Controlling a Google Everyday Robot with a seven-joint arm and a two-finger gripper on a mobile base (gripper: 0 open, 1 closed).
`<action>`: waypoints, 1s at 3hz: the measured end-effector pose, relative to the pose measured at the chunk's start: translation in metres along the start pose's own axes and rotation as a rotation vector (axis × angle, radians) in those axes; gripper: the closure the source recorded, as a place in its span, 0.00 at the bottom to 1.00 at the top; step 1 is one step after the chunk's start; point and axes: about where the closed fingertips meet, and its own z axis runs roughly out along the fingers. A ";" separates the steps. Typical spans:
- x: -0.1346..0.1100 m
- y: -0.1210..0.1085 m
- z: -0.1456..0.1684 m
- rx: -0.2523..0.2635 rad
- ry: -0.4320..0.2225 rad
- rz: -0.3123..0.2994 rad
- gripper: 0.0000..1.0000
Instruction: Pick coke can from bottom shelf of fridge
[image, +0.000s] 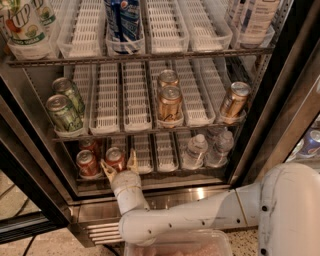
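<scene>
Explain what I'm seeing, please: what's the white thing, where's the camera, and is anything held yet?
The white thing is the robot's single arm, reaching into the open fridge. One camera looks down on it and the shelves. The gripper, its two-finger hand, is at the bottom shelf, fingers open either side of a red coke can standing there. Nothing is lifted. More red cans stand beside it, water bottles further along; gold cans and green cans sit one shelf up.
</scene>
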 end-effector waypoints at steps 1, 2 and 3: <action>0.003 -0.003 0.005 0.016 0.006 0.008 0.37; 0.007 -0.005 0.009 0.021 0.014 0.014 0.37; 0.010 -0.004 0.013 0.019 0.021 0.020 0.52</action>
